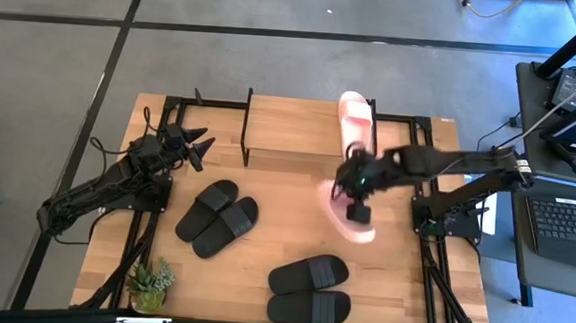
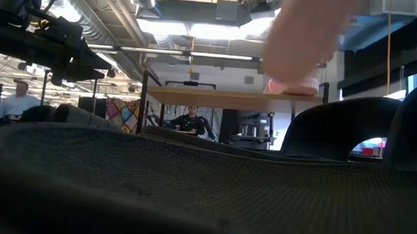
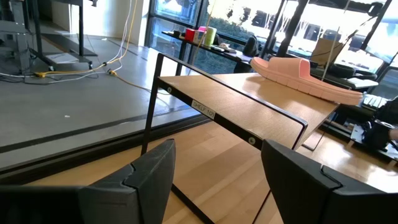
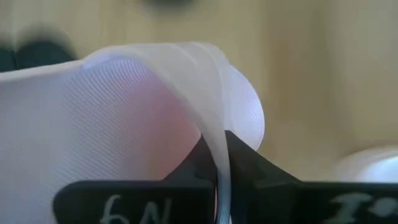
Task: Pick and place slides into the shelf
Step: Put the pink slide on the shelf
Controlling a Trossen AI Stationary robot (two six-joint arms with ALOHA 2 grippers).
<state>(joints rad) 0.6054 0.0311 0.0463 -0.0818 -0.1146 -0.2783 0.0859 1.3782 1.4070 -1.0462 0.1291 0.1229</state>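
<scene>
Pinched between the right gripper's (image 4: 217,171) two dark fingers, right at the lens, is the thin pale edge of a pink slide's strap (image 4: 155,93), so the right jaws are closed on that strap. High view puts this right gripper (image 1: 358,198) holding the pink slide (image 1: 349,223) above the table, just in front of the shelf's (image 1: 290,132) right end; the other pink slide (image 1: 355,126) already lies on the shelf's top board at that end. Step in hand, as I judge it: slide lifted, placing comes next. To do it well, keep the sole clear of the top board, carry it level beside its mate without knocking it, and watch the thin pinch, since a soft strap could slip or let the slide swing. Left gripper (image 1: 197,148) waits at the shelf's left end with its fingers spread and nothing between them. Two black pairs (image 1: 216,217) (image 1: 308,290) are still on the table, well apart from the shelf. Only the right wrist view proves the pinch; the high view hides it under the arm. Left wrist and low views show the open space under the shelf board (image 3: 249,106). Low view is mostly blocked by a black slide (image 2: 191,194) up close.
</scene>
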